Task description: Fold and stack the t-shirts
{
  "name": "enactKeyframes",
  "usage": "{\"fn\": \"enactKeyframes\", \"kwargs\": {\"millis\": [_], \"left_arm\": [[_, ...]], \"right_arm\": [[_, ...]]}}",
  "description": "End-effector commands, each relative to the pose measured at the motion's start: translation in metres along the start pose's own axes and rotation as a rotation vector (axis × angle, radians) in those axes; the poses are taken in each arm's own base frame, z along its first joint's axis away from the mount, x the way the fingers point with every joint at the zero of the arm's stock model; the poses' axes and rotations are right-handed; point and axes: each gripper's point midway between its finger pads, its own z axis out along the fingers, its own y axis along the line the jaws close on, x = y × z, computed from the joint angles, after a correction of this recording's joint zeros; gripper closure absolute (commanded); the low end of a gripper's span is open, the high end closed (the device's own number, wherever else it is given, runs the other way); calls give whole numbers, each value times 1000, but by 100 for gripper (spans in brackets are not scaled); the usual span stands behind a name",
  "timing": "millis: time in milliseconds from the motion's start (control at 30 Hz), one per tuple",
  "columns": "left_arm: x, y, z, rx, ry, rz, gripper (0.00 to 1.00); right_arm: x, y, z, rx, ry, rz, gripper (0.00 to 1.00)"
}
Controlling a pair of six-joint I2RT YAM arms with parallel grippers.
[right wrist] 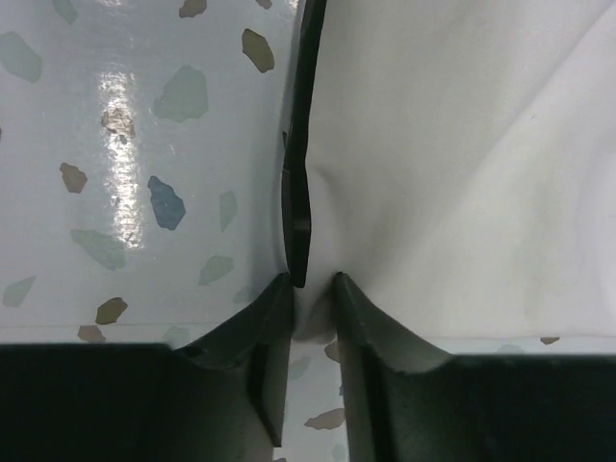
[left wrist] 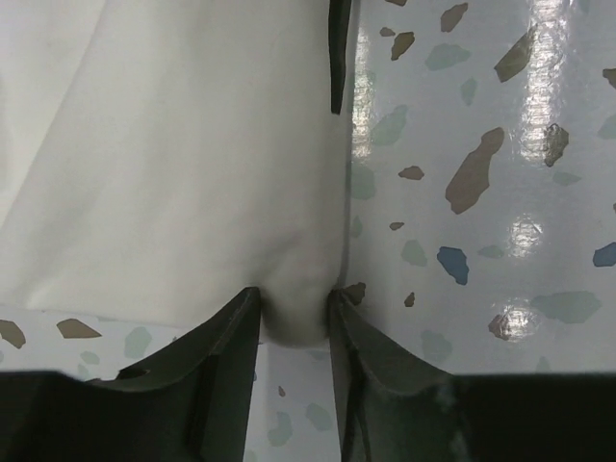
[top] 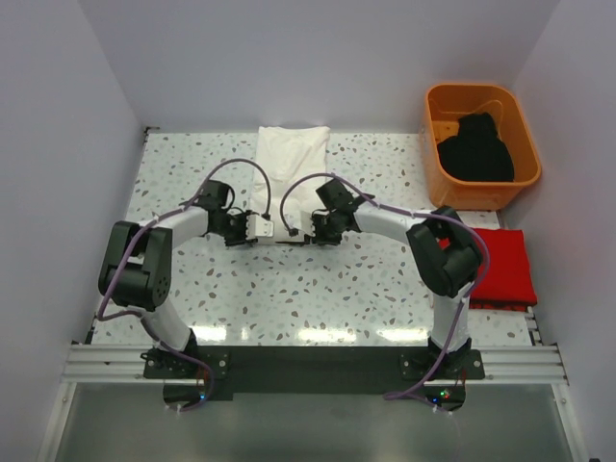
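The white t-shirt [top: 292, 154] lies folded into a long strip on the speckled table [top: 385, 279], running from the far middle edge toward the arms; from above, its near end shows between the two grippers at its corners. The left gripper [left wrist: 294, 310] is nearly closed, its fingers pinching a small bulge of white cloth at the shirt's near edge. The right gripper [right wrist: 313, 289] is closed more narrowly on the cloth at the other near corner, though the pinched fold there is in shadow and hard to make out. A thin dark strip [right wrist: 300, 212] lies along the cloth's edge ahead of the right fingers; what it is cannot be told. The red t-shirt [top: 505, 265] lies folded flat at the table's right edge, its left part covered by the right arm's elbow. The black t-shirt [top: 476, 149] sits bunched in the orange tub [top: 481, 195] at the far right, its shape unreadable.
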Motion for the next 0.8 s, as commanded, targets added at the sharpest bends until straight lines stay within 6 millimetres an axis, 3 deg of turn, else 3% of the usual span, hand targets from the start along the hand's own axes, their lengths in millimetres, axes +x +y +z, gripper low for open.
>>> {"fn": "enactKeyframes", "kwargs": {"millis": [0,33,67,167,333,367,433,467,633,767], "left_arm": [[0,9,3,7,15,67,63],[0,10,3,4,15,66,75],[-3,13,1,-8,10,51,80],[-16,27,-12,-29,-10,37,99],[-49,55,-44,-82,-85,-12,100],[-58,70,-55,-116,-101,-1,100],[-66,76,-64,-118,-110,2,100],[-75,88,-73,-144,-120,20,100],[-91,106,-94,-186,-129,41,100],[-95,100,-101,-194,-126,57,100]], "right_arm": [[7,-12,8,45,41,-40,77],[7,-14,6,51,41,-34,85],[3,-17,4,60,33,-33,99],[-11,-25,-14,91,-1,-12,100],[-37,-47,-55,135,-76,35,100],[-44,-60,-68,168,-98,36,100],[-54,-77,-87,214,-118,25,100],[-54,-85,-95,230,-123,26,100],[-65,-115,-129,270,-151,20,100],[-68,-105,-138,238,-155,9,100]]}}
